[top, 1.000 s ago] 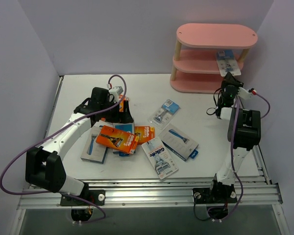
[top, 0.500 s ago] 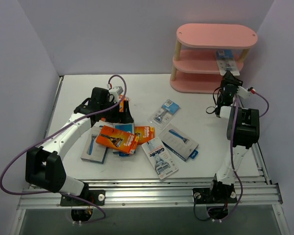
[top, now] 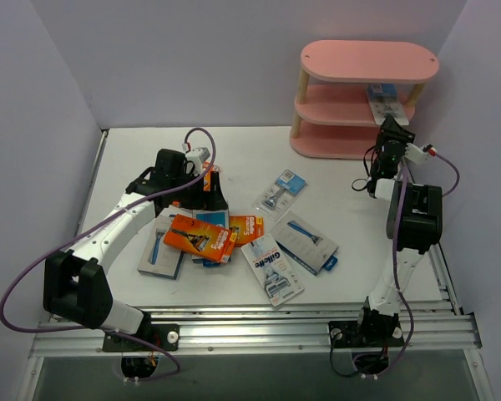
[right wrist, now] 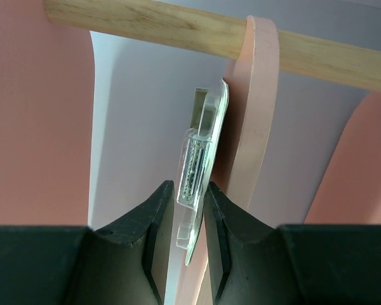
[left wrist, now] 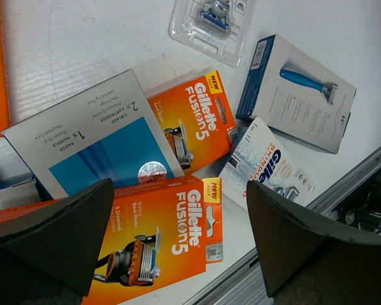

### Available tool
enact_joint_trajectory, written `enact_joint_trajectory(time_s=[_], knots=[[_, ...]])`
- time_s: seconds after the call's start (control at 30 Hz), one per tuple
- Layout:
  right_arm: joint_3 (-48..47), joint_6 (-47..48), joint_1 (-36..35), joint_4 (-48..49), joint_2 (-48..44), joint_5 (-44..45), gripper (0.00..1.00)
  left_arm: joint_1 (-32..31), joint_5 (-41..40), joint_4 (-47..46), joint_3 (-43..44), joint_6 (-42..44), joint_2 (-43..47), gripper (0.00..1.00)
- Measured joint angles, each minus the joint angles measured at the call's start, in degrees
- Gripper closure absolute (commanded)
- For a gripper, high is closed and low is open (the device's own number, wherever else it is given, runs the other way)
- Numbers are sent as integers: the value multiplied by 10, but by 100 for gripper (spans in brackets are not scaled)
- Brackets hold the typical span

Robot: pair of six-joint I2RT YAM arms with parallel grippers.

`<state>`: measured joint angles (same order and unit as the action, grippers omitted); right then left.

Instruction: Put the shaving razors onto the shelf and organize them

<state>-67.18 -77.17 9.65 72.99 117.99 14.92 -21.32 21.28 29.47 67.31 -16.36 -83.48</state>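
Right side: my right tool (top: 390, 127) has just opened a little around a clear-fronted white-blue blister card (top: 384, 102) at the right end of the three-tier pink shelf with light wooden posts (top: 369, 60). The right wrist view shows the card edge-on between my two fingers (right wrist: 159, 216), lying against the edge of the shelf's middle pink board (right wrist: 257, 114).

Left side: my left tool (top: 209, 196) hangs over the heap of packs on the white tabletop (top: 342, 180), its fingers (left wrist: 51, 235) spread wide with nothing between them. Below it lie two orange Gillette Fusion5 boxes (left wrist: 162, 238) and a grey-and-blue box turned back side up (left wrist: 95, 133), touching one another. Just beside them are a white-blue Gillette card (left wrist: 267, 165), a blue-grey box picturing a razor (left wrist: 298, 92) and a small clear blister pack (left wrist: 209, 19).
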Motion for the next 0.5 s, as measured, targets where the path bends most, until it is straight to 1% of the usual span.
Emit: enact_joint_trajectory(time_s=[0.37, 0.5], knots=[[-20, -2, 0, -13, 11, -15, 72, 0, 0, 0, 0, 0, 0, 6], [-23, -3, 0, -16, 11, -22, 68, 0, 0, 0, 0, 0, 0, 6]])
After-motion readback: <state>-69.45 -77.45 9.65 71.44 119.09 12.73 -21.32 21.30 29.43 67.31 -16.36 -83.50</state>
